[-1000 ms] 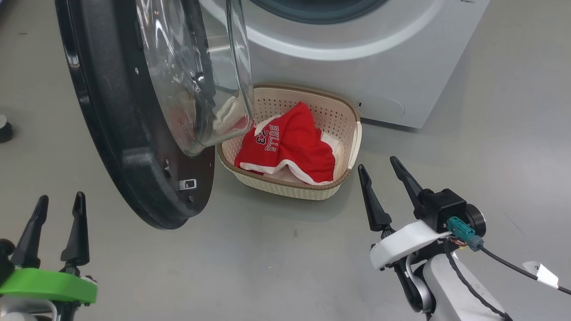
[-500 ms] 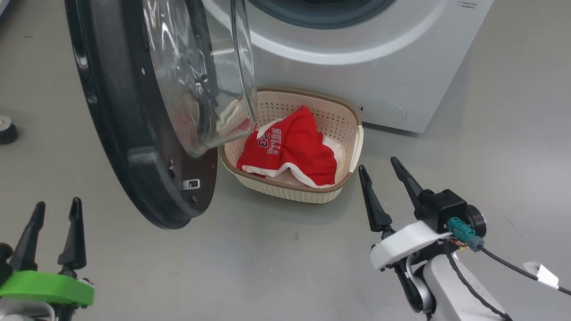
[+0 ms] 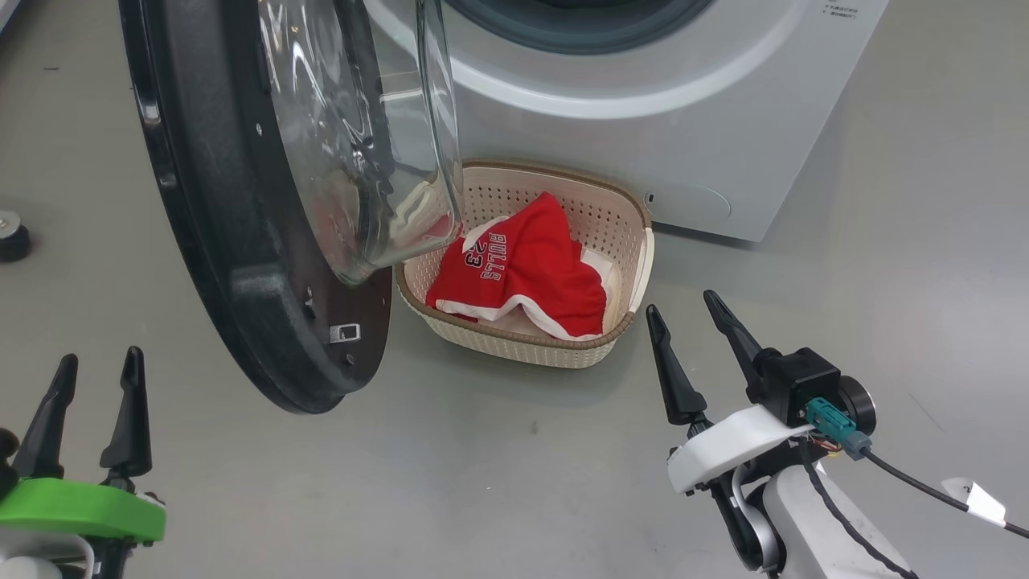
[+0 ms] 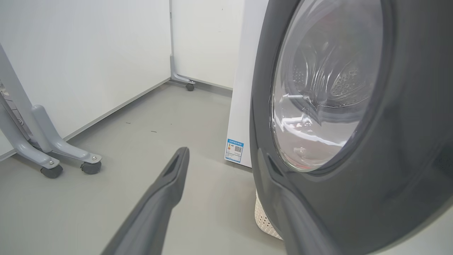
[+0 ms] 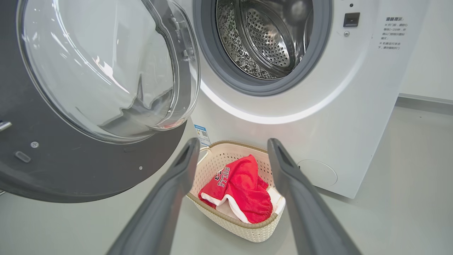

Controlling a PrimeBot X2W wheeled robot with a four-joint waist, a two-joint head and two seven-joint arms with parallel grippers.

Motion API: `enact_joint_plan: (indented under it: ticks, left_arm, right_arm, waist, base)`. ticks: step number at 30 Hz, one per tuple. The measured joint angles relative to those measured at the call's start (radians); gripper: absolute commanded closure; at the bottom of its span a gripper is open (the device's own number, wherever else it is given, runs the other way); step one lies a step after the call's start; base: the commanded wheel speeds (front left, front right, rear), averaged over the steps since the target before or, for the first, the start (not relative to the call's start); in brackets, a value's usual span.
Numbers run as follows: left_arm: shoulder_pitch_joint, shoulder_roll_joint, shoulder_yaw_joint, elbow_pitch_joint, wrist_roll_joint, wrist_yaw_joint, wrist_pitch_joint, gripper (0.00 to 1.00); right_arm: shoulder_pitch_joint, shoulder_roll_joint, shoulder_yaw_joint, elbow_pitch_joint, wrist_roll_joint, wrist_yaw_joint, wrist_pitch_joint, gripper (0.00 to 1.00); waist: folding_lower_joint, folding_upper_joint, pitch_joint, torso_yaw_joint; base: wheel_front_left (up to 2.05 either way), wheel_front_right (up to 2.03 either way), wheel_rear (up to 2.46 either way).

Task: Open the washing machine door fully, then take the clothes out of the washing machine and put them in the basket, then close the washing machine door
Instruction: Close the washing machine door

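The washing machine door (image 3: 233, 241) stands swung open, its black rim and glass bowl (image 5: 106, 67) towards me. Behind it is the white washing machine (image 3: 643, 104), whose steel drum (image 5: 265, 35) looks bare inside the grey gasket. The cream basket (image 3: 619, 330) sits on the floor in front of the machine, holding red "BULLS 23" clothes (image 3: 522, 269) over white fabric. My left gripper (image 3: 96, 366) hangs open at the lower left, just outside the door's rim (image 4: 354, 198). My right gripper (image 3: 683, 305) is open and holds nothing, close to the right of the basket (image 5: 230, 219).
Grey floor (image 3: 498, 482) lies between my grippers. A wheeled grey stand (image 4: 53, 156) is by the white wall at left. A small dark round foot (image 3: 12, 237) sits on the floor at far left. A cable (image 3: 924, 486) trails from my right wrist.
The head camera has shifted a little, so the whole scene sits lower in the picture. Both grippers stay open and hardly move; the clothes lie unchanged in the basket.
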Motion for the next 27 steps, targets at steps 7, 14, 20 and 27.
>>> enact_joint_plan:
  ticks: [7, 14, 20, 27]
  left_arm:
    - [-0.012, 0.001, 0.001, -0.005, 0.000, 0.000, 0.000, 0.00]
    - [-0.016, 0.002, 0.005, -0.006, 0.002, 0.000, 0.000, 0.00]
    - [-0.017, 0.003, -0.002, -0.005, 0.002, 0.000, 0.000, 1.00]
    - [-0.017, 0.005, -0.012, -0.005, 0.002, 0.000, 0.000, 1.00]
  right_arm:
    - [0.000, 0.000, 0.000, -0.001, 0.006, -0.002, 0.000, 0.00]
    - [0.000, 0.000, 0.000, -0.001, 0.006, -0.002, 0.000, 0.00]
    - [0.001, 0.000, 0.000, -0.001, 0.006, -0.002, 0.000, 0.00]
    - [0.004, 0.000, 0.002, 0.000, 0.006, -0.002, 0.000, 0.00]
  waist:
    - [0.0000, 0.0000, 0.001, 0.000]
    - [0.0000, 0.0000, 0.002, 0.000]
    - [0.0000, 0.0000, 0.001, 0.000]
    - [0.0000, 0.0000, -0.003, 0.002]
  base:
    - [0.00, 0.00, 0.00]
    - [0.00, 0.00, 0.00]
    - [0.00, 0.00, 0.00]
    - [0.00, 0.00, 0.00]
